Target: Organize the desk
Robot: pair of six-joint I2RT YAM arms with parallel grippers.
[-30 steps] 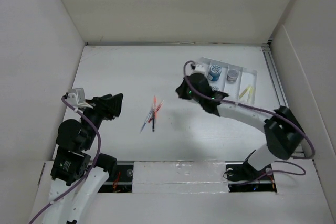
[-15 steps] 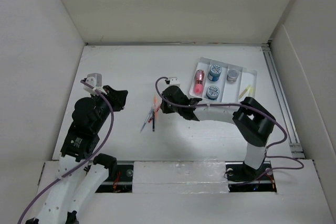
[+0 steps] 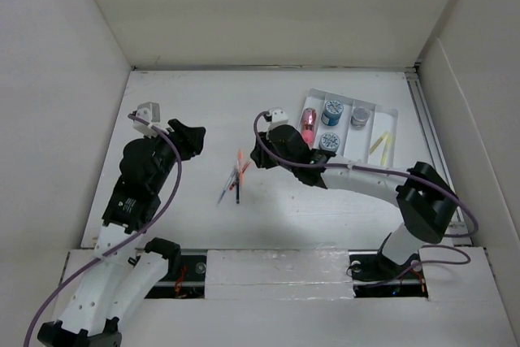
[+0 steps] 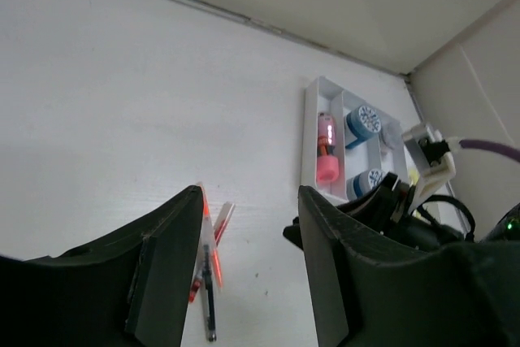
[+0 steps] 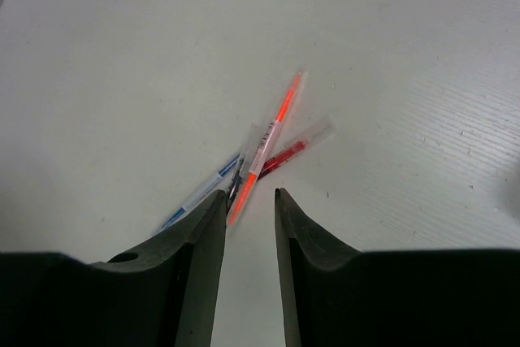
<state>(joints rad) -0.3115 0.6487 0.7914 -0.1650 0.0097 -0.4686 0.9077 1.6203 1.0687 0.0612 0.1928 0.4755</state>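
Note:
The desk (image 3: pixel 203 103) is a white tabletop. A small pile of pens (image 3: pixel 236 175) lies at its middle: orange (image 5: pixel 268 140), red (image 5: pixel 292 150), blue (image 5: pixel 199 197) and a dark one. My right gripper (image 3: pixel 258 156) hovers just right of the pile, its jaws a narrow gap apart and empty; in the right wrist view (image 5: pixel 250 194) the orange pen's near end lies just ahead of the fingertips. My left gripper (image 3: pixel 191 140) is open and empty, left of the pile; in the left wrist view (image 4: pixel 249 201) the pens (image 4: pixel 210 241) show beside its left finger.
A white compartmented tray (image 3: pixel 388 111) stands at the far right, holding a pink item (image 3: pixel 308 126), two blue rolls (image 3: pixel 332 111), a grey roll (image 3: pixel 359 117) and yellow items (image 3: pixel 380 145). White walls close three sides; a rail (image 3: pixel 276 262) runs along the front.
My right gripper has swung left from the tray to the pen pile, uncovering the pink item in the tray. My left gripper has moved farther from the base and a little right.

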